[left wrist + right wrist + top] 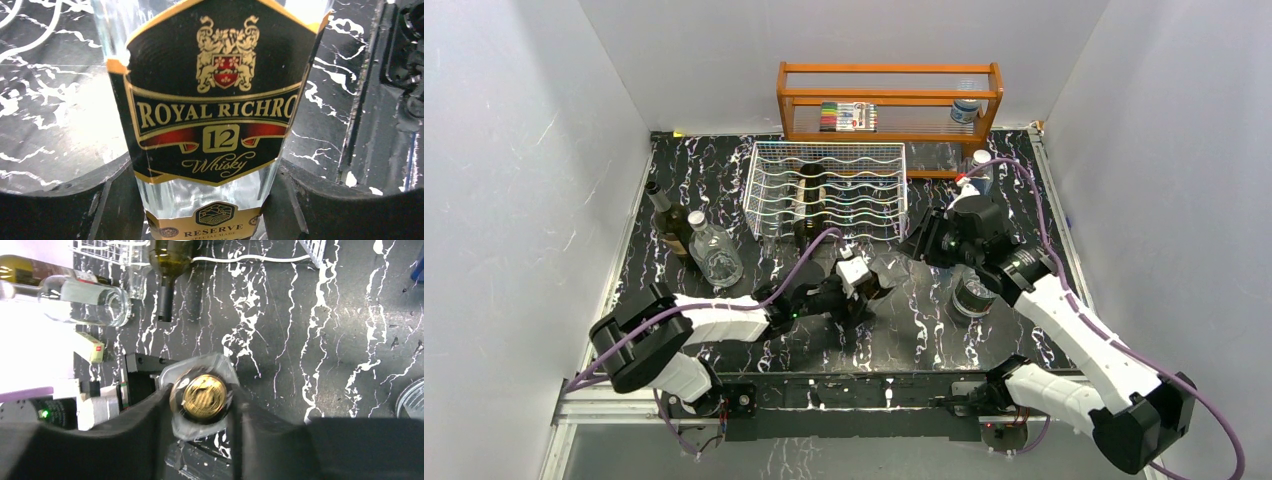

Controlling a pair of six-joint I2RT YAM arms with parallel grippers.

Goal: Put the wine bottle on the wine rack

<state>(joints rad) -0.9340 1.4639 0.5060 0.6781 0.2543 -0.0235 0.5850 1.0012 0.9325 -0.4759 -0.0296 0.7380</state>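
Scanning top view: wine rack (829, 190) sat upper centre; left gripper (864, 285) and right gripper (919, 245) met just below it. Left wrist: fingers (100, 210) clamped the bottle (215, 115) body, centre frame. Right wrist: jaws pinched its gold cap (202, 397), lower centre. Bottle gripped, not racked; loading was left.

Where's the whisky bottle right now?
Top view: mid-table, in front of the wine rack; the whisky bottle sits between the fingers of the left hand, the right hand pinching its gold cap.
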